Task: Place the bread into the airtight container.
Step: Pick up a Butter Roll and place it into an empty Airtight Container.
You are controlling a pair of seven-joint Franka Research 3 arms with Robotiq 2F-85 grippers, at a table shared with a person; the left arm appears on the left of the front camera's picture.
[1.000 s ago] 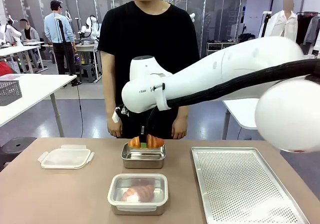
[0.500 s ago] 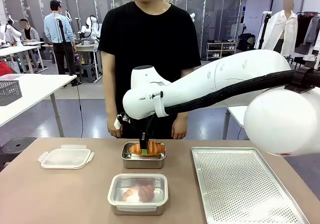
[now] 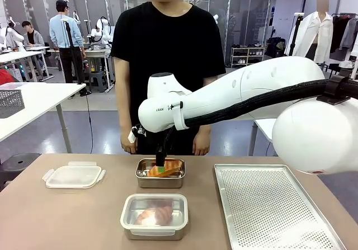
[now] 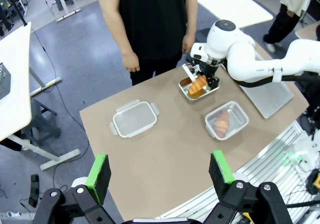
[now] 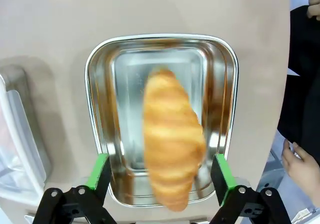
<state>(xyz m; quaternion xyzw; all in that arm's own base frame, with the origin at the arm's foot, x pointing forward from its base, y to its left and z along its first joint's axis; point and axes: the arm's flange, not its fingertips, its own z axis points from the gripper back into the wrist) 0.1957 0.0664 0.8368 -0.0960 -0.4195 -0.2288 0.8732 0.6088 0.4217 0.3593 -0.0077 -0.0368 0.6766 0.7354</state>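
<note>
Right wrist view showed the right gripper (image 5: 159,176) spread wide, clear of the croissant (image 5: 171,139) lying loose between its fingers in the steel container (image 5: 97,134) just below; light, flaky, crushable bread, I judged, best pinched gently across its thick middle.

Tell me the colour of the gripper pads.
Green pads, clearest in the right wrist view.

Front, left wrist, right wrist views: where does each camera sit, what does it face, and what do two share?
Front: between the arms, facing the person; right arm reaches to the metal container.
Left wrist: high, looking down at the table; own left gripper open.
Right wrist: directly above the container; right gripper open, croissant blurred between the pads.
Shared: croissant, container.
</note>
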